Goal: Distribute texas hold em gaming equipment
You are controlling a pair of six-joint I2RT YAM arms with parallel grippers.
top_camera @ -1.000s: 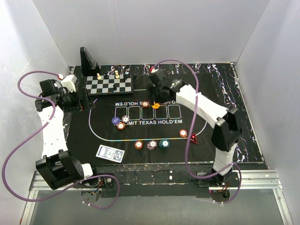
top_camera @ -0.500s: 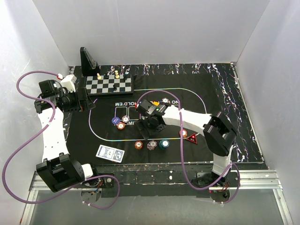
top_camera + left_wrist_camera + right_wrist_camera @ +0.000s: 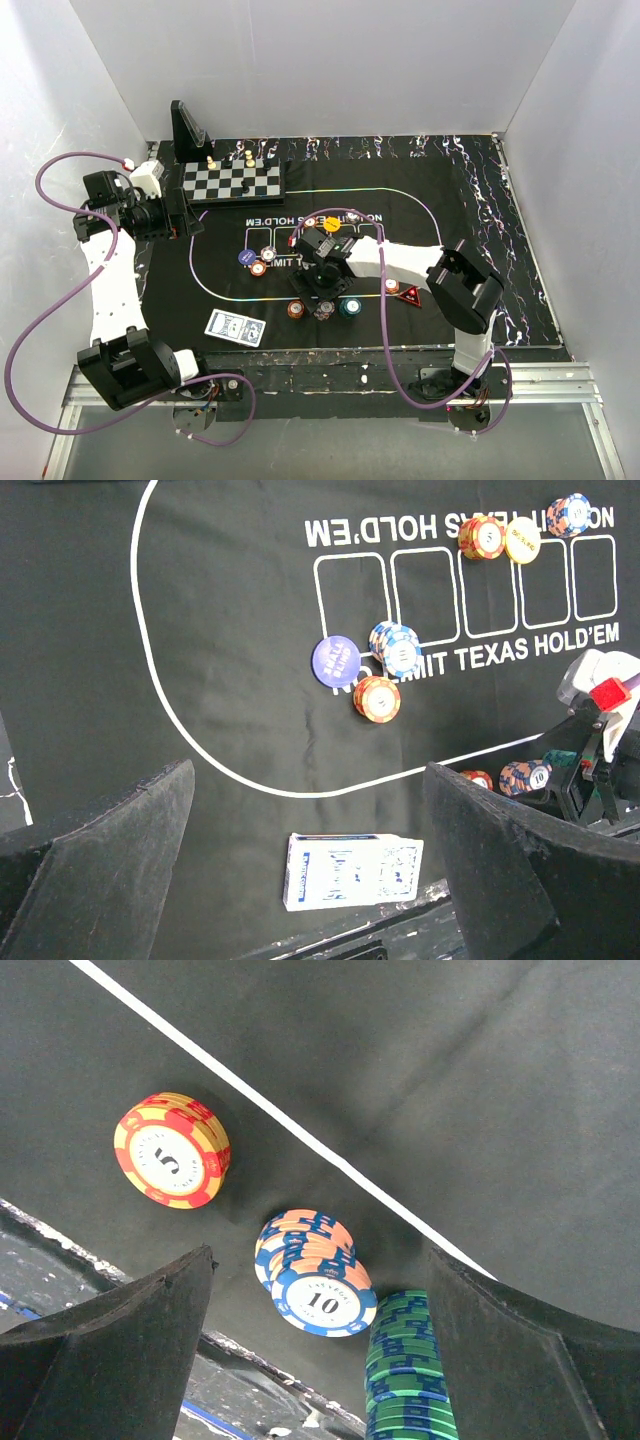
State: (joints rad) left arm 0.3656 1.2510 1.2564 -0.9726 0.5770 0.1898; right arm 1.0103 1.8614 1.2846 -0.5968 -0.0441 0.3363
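- My right gripper (image 3: 315, 1260) is spread wide and grips nothing. Its fingers straddle the pink-and-blue "10" chip stack (image 3: 318, 1290) without touching it.
- A teal stack (image 3: 408, 1375) stands just beside that one, and an orange "5" stack (image 3: 172, 1150) lies apart on the other side.
- My left gripper (image 3: 308, 810) hangs released and empty by the poker mat's (image 3: 225, 275) left edge.
- The blue-backed card deck (image 3: 352, 870) lies at the mat's near edge.

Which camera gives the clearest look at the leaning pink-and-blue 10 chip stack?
Right wrist: the 10 chip stack sits mid-frame, close up, numeral readable. Top external shows it as a tiny blob; left wrist shows it small and far off.
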